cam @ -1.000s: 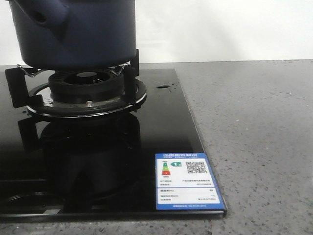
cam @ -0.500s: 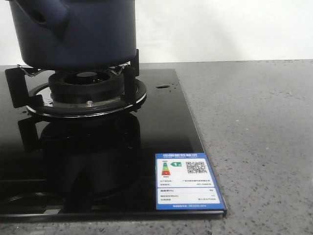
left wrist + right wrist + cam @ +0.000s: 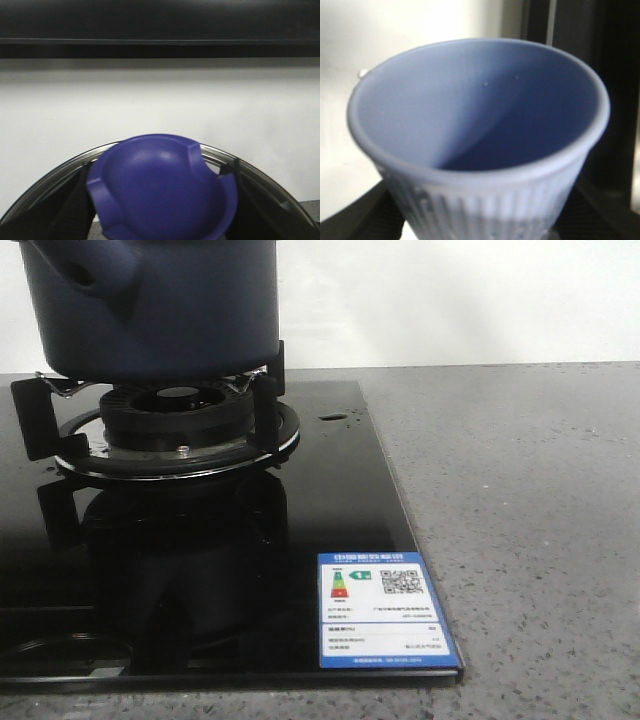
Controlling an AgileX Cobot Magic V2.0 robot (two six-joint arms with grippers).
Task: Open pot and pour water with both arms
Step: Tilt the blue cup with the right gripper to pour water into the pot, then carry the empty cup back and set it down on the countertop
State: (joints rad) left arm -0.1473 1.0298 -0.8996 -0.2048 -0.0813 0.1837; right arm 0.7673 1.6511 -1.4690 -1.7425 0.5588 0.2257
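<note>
On the burner (image 3: 180, 425) sits the pot (image 3: 160, 310), beside grey countertop (image 3: 520, 520).

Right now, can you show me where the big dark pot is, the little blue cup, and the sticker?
pot (image 3: 170, 310), front view, on its smooth side wall.
light blue cup (image 3: 470, 115), right wrist view, on its inside wall.
sticker (image 3: 385, 610), front view, on its middle.

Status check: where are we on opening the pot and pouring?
Done, apparently: the left wrist view shows a blue knob on a metal-rimmed lid against the wall, so the lid looks lifted. In hand: the light blue ribbed cup fills the right wrist view and looks empty, though no water level is discernible. The pot sits on the burner; its top is out of frame. Whether pouring happened can't be told.
</note>
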